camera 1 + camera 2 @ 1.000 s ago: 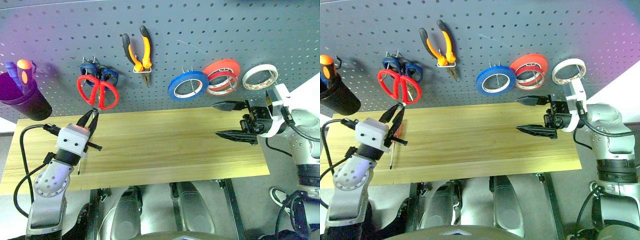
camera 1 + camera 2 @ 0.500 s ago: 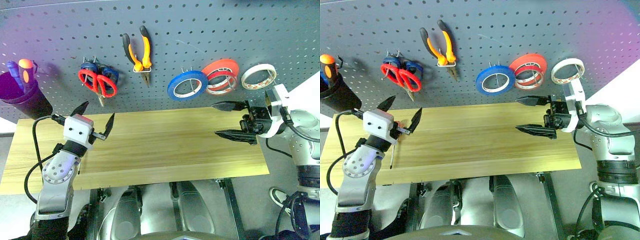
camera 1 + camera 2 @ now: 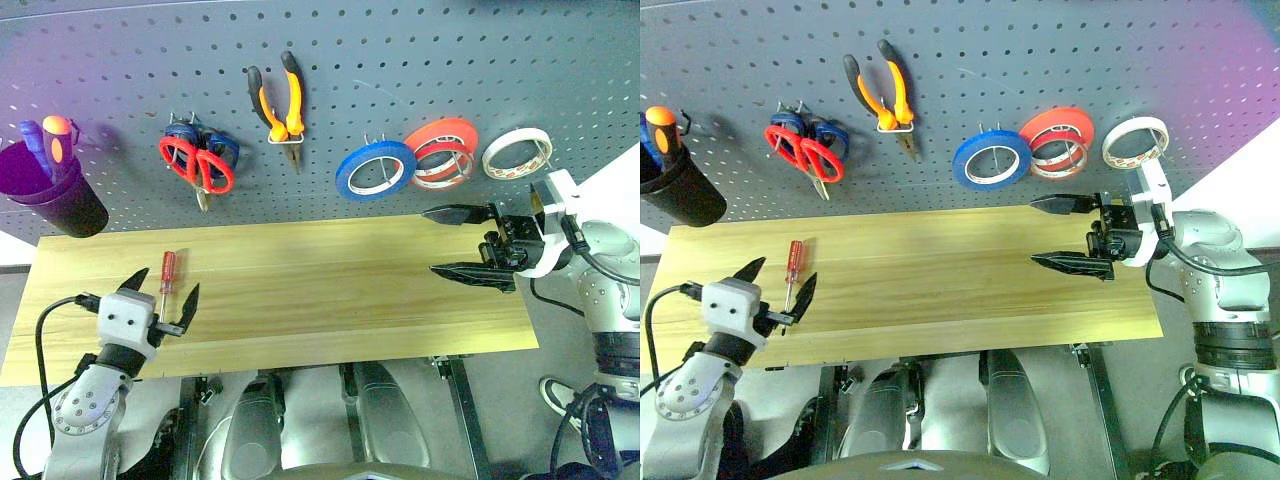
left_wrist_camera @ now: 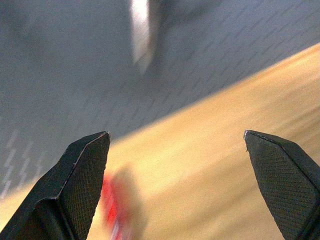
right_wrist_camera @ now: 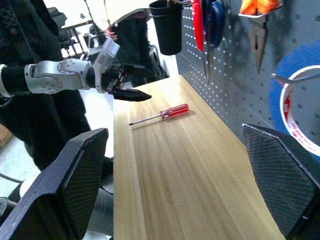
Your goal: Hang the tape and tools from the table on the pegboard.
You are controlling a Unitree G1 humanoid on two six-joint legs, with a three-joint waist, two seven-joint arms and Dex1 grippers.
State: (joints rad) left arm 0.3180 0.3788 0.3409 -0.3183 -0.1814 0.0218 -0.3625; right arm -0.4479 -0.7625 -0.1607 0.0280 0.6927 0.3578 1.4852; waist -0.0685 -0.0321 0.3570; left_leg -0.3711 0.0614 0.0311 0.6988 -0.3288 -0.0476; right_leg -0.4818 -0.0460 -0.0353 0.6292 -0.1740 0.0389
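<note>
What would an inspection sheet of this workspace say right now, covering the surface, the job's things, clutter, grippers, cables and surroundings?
Surface: wooden table, bare apart from the screwdriver near its left end.
Job's things: red scissors, pliers and whitish tape hang on the pegboard; the screwdriver is not yet hung.
Clutter: blue scissors, blue roll, red roll, a dark cup of tools.
Grippers: left gripper jaws open, empty, near the screwdriver; right gripper jaws open, empty.
Cables: black cable by the left arm.
Surroundings: a person in dark clothing.

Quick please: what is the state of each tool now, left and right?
Left tool: open, holding nothing, above the table's near edge by the red-handled screwdriver.
Right tool: open, holding nothing.
</note>
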